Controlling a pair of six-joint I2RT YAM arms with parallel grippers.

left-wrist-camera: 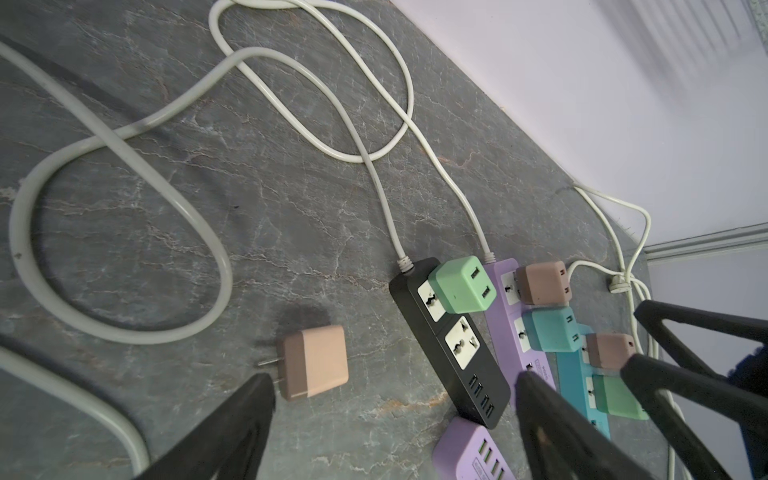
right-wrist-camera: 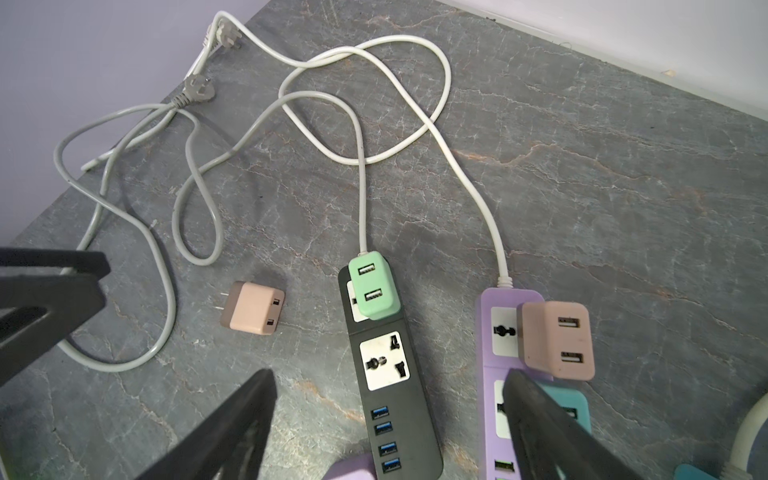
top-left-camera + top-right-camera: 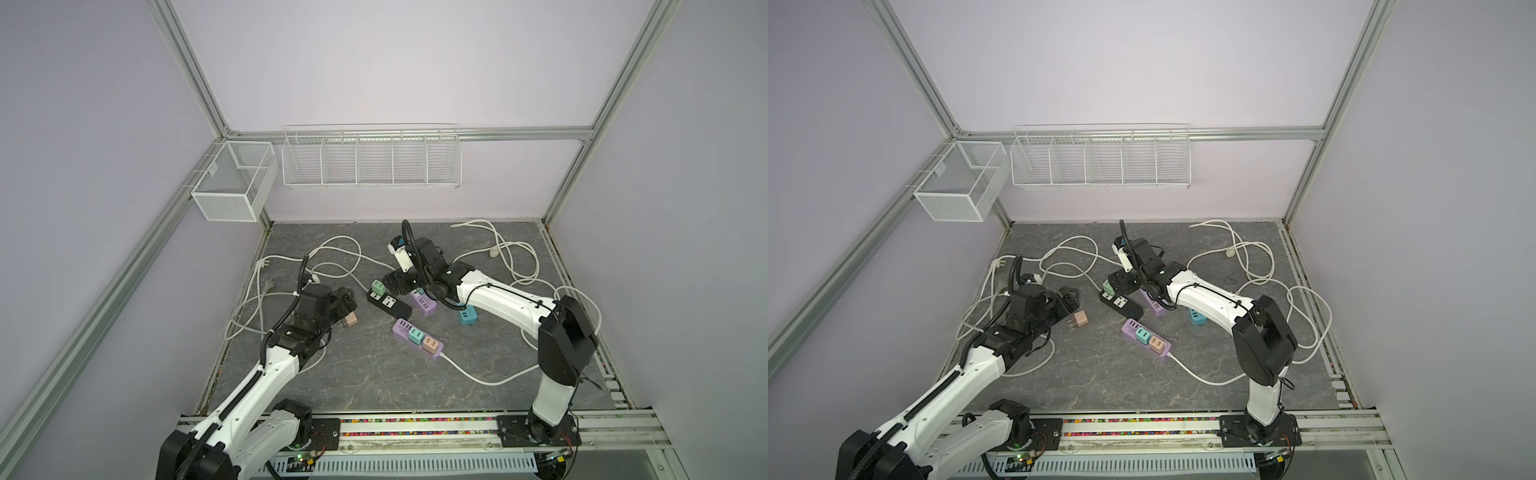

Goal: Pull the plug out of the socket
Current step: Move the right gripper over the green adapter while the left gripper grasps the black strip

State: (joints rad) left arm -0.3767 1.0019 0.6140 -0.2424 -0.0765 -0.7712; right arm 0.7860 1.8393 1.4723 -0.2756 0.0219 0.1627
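Note:
A beige plug [image 1: 316,361] lies loose on its side on the table, prongs bare, left of the black power strip [image 1: 453,345]; both top views show it [image 3: 351,321] [image 3: 1077,320]. That strip has one empty socket [image 2: 384,359] and a green plug [image 2: 374,286] in its end socket. My left gripper [image 1: 395,380] is open, nothing between its fingers, and one fingertip is close to the beige plug's prongs. My right gripper [image 2: 388,374] hangs open over the black strip [image 3: 388,305], holding nothing.
A purple strip [image 2: 498,332] with a beige and a teal plug lies beside the black one. Another purple strip [image 3: 417,338] with two plugs lies nearer the front, and a teal strip [image 3: 467,316] lies under the right arm. White cables [image 3: 332,257] loop across the back and both sides.

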